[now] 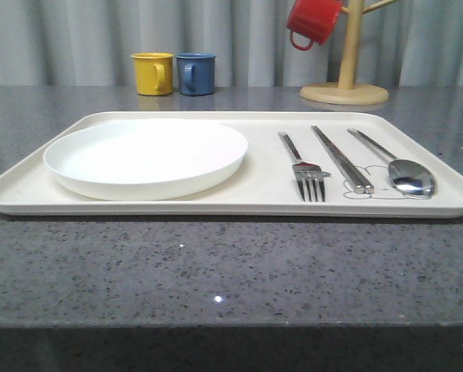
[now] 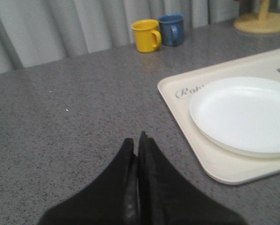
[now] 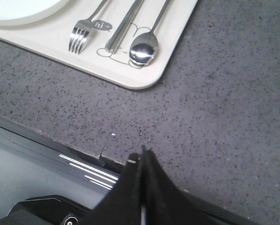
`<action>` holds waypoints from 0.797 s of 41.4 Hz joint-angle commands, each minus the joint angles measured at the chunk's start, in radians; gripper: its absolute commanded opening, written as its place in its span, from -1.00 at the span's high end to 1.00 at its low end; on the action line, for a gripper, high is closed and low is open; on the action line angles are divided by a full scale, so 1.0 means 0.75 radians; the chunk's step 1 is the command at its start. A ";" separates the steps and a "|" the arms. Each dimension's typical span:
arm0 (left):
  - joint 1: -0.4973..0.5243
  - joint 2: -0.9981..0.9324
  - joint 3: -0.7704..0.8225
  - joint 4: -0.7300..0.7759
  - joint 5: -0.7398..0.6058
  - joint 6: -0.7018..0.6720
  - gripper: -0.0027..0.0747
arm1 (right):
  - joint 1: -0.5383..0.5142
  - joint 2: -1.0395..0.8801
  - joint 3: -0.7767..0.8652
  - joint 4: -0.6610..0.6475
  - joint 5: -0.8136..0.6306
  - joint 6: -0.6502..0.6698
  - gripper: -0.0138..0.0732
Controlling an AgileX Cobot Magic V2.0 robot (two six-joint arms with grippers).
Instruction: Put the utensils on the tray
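The fork point(image 1: 307, 170), chopsticks point(image 1: 341, 158) and spoon point(image 1: 398, 167) lie side by side on the right half of the tray point(image 1: 30, 190), handles pointing away from the robot, none touching its neighbour. The fork sits nearest the white plate point(image 1: 146, 157), which fills the tray's left half; the spoon lies closest to the right rim. From where I stand the job looks finished: every utensil is inside the rim.

The left end effector point(image 2: 137, 145) hovers over bare bench point(image 1: 216, 263) just off the tray's left edge, its fingers pressed together with nothing between them. The right end effector point(image 3: 141, 157) hangs near the bench's front edge, off the tray's near right corner, fingers likewise closed and empty.

What remains, I'd say, is only to leave well alone. Both arms should stay off the tray and, if they retreat, do so upward and outward, so no finger clips the rim and sets the cutlery sliding. Beyond the tray stand a yellow cup point(image 1: 152, 74) and blue cup point(image 1: 196, 74), with a red cup point(image 1: 313, 22) hanging on a wooden rack point(image 1: 348, 62), all well out of the way.
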 commanded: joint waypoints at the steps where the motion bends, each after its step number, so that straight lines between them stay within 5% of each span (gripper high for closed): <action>1: 0.107 -0.097 0.151 -0.069 -0.330 -0.002 0.98 | 0.002 0.010 -0.030 0.000 -0.083 -0.012 0.84; 14: 0.323 -0.304 0.590 -0.277 -0.810 -0.002 0.98 | 0.002 0.010 -0.030 0.000 -0.083 -0.012 0.84; 33: 0.306 -0.304 0.586 -0.226 -0.657 -0.002 0.98 | 0.002 0.011 -0.030 0.000 -0.083 -0.012 0.84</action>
